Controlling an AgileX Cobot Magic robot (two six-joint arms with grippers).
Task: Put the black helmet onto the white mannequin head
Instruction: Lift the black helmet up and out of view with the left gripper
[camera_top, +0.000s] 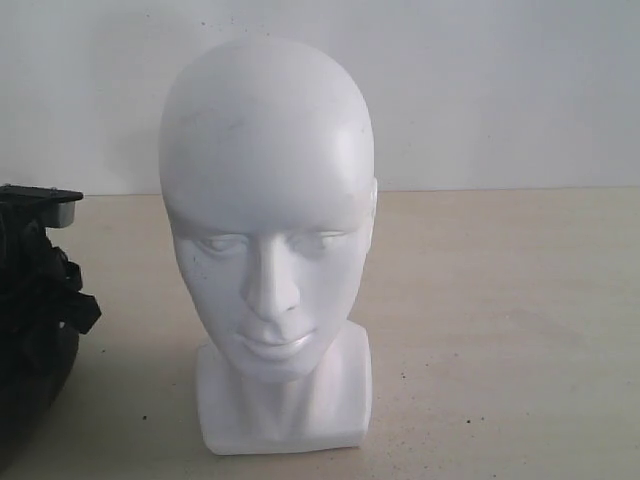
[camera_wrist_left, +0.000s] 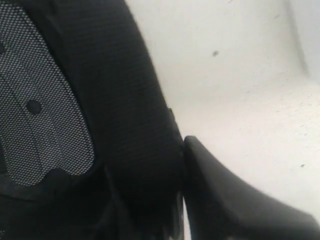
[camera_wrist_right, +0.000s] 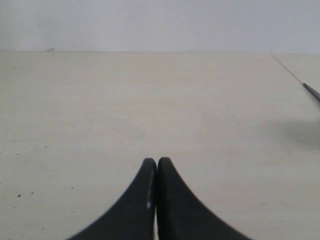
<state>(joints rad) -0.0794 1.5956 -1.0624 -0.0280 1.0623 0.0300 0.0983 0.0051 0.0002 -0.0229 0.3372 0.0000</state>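
Left end effector's finger (camera_wrist_left: 235, 200) touching black helmet (camera_wrist_left: 125, 100) rim.
Other finger hidden: grasp cannot be told. Right end effector (camera_wrist_right: 156, 167) clenched, empty, surface (camera_wrist_right: 150, 100) beneath it.

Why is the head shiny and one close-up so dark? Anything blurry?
Exterior view: soft sheen on the white mannequin head, shadow beside its base; the black helmet at the edge shows little detail. Left wrist view: the helmet crowds the lens, hence dark; mesh lining sharp, edges soft. Right wrist view: evenly lit table, right gripper a silhouette.
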